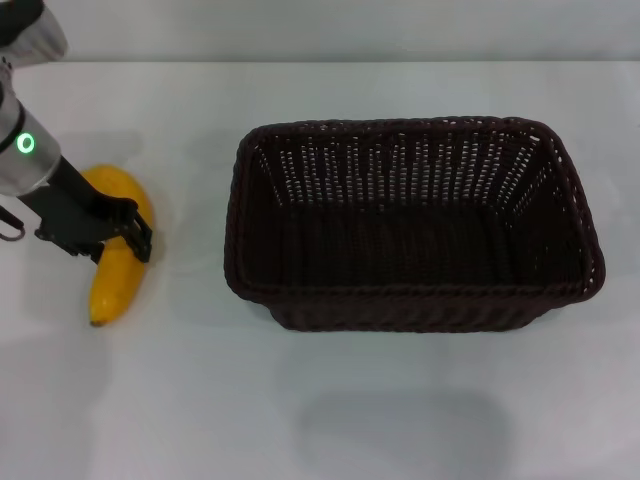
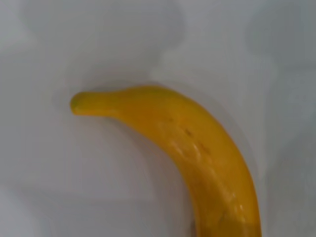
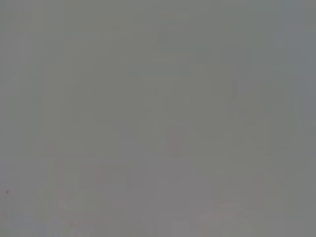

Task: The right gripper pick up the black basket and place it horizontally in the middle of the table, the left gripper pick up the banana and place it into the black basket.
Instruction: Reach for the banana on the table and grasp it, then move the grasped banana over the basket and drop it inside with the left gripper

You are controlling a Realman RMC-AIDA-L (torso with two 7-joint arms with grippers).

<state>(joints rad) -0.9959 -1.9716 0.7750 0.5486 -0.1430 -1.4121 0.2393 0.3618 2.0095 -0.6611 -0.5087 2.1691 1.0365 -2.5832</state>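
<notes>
The yellow banana (image 1: pixel 112 288) lies on the white table (image 1: pixel 400 420) at the left. My left gripper (image 1: pixel 125 238) is down over the banana's middle, its black clamp crossing it. The left wrist view shows the banana (image 2: pixel 197 143) close up on the white surface, with no fingers in it. The black basket (image 1: pixel 400 312) stands upright and lengthwise across the middle-right of the table, empty. My right gripper is out of view; the right wrist view shows only a plain grey surface.
The basket's left wall stands about a hand's width to the right of the banana. Bare tabletop lies in front of the basket and between it and the banana. The table's far edge (image 1: pixel 320 60) runs along the back.
</notes>
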